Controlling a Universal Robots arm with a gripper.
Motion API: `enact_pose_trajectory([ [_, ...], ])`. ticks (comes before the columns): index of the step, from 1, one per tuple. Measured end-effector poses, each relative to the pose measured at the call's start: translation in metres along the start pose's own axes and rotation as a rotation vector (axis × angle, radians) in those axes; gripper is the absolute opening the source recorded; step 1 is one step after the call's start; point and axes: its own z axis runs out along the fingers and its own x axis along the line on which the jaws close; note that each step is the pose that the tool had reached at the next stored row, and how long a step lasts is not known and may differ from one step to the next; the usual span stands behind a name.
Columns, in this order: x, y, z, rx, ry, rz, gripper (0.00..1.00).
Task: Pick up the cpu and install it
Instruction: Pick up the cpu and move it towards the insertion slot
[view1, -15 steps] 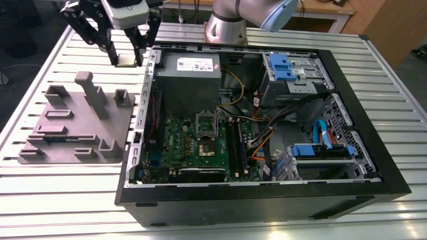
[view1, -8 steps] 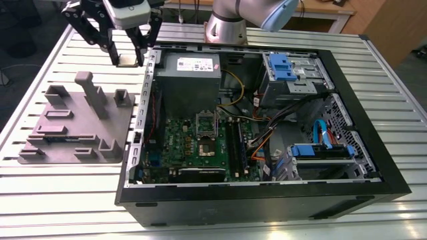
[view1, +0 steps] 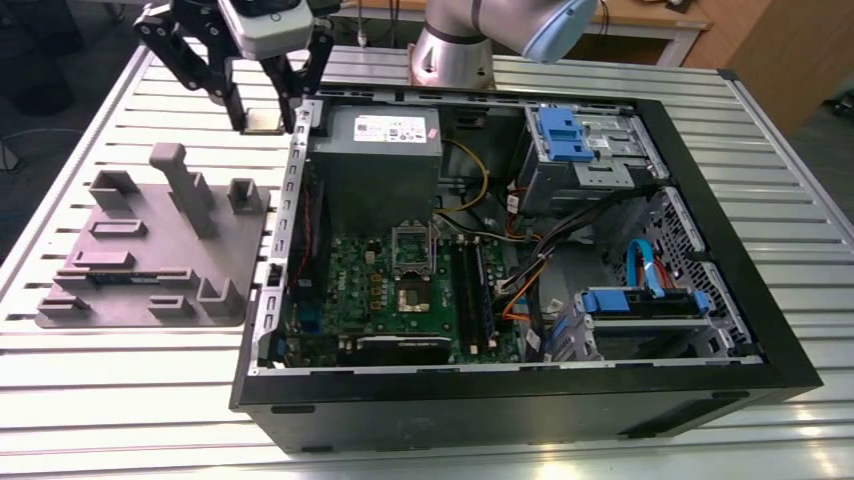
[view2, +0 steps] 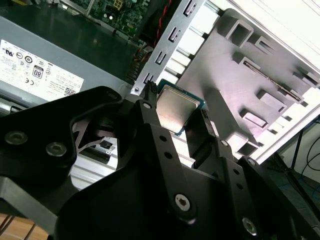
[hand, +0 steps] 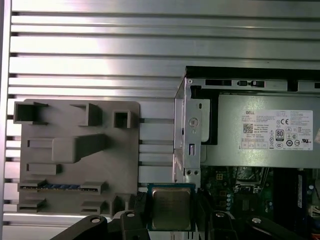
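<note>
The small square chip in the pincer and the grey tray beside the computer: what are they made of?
The cpu: probably a metal top, with a dull silvery sheen, on a thin board with a blue-green rim. The tray: likely plastic, matte uniform grey with moulded blocks, possibly printed.

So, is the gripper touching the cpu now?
Touching. In the second wrist view the gripper clamps the cpu by two opposite edges, with no gap on either side.
</note>
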Motion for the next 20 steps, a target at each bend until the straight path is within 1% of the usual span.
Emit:
enact_pose_trajectory([
  [14, -0.0111, -0.0001, -0.0001, 0.0000, 0.0000, 0.000, 0.47],
  [20, -0.0143, -0.0001, -0.0002, 0.0001, 0.0000, 0.000, 0.47],
])
